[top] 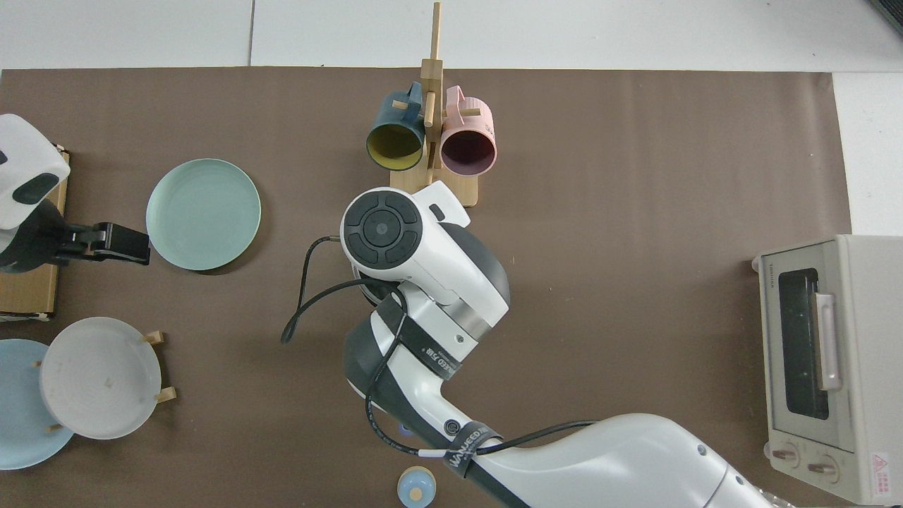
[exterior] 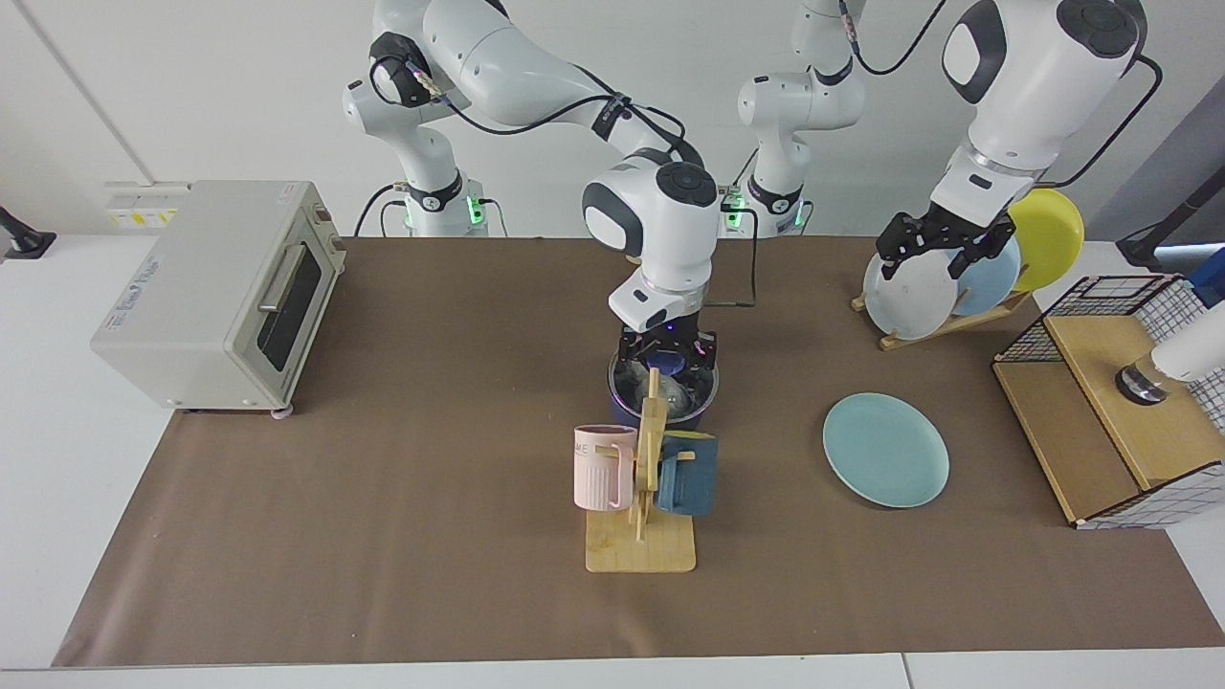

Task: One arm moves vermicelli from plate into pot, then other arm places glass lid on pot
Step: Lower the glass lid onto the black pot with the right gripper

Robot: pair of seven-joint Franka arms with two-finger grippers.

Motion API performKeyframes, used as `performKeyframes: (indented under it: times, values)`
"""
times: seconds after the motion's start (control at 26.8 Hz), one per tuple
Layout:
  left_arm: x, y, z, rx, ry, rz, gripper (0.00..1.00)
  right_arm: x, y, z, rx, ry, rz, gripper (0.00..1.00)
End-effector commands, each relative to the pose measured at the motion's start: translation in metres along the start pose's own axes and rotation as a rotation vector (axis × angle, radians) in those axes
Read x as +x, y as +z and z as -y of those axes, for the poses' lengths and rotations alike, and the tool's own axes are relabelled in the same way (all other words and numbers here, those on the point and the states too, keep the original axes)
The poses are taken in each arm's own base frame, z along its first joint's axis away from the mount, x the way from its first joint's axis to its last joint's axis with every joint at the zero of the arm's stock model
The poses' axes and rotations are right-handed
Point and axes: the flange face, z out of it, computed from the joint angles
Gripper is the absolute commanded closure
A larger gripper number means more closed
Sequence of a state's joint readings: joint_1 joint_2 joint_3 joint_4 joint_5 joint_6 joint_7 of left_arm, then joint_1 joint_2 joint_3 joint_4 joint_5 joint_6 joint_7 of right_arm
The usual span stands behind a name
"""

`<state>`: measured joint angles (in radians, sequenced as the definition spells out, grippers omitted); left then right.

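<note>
Brown paper covers your table (exterior: 383,536) against a white wall, a toaster oven (exterior: 215,292) at one end. Facing you, the right gripper (exterior: 667,356) is clamped on the glass lid (exterior: 670,388), seated on the pot (exterior: 627,407); the plate (exterior: 885,450) lies bare. The left gripper (exterior: 940,251) waits, fingers apart, by upright plates. From above, the right arm (top: 423,268) hides your pot; the plate (top: 203,214) sits beside the left gripper (top: 127,243).

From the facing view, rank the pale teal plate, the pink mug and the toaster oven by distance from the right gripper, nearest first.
Measured from the right gripper, at the glass lid on the pot:
1. Pink mug, on the rack in front of the pot.
2. Pale teal plate, toward the left arm's side.
3. Toaster oven, at the far end.
</note>
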<state>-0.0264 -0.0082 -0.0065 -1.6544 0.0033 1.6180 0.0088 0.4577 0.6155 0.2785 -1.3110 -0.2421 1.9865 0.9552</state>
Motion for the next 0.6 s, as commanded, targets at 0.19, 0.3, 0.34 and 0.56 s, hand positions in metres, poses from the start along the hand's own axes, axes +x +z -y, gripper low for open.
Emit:
performKeyframes:
  times: [0.19,0.3,0.34,0.56]
  values:
    - [-0.0033,-0.0041,0.0006,0.020,0.010,-0.008,0.00,-0.0014,0.0111,0.0057,0.008,0.016,-0.022,1.00]
    - [-0.0037,-0.0049,0.0015,0.020,0.008,-0.010,0.00,-0.0047,0.0145,0.0077,0.004,0.012,-0.018,1.00]
    - [-0.0033,-0.0041,0.0015,0.020,0.008,-0.008,0.00,-0.0054,0.0150,0.0073,0.002,0.012,-0.016,1.00]
    - [-0.0037,-0.0049,0.0006,0.020,0.010,-0.010,0.00,-0.0043,0.0155,0.0047,-0.009,0.008,-0.015,1.00]
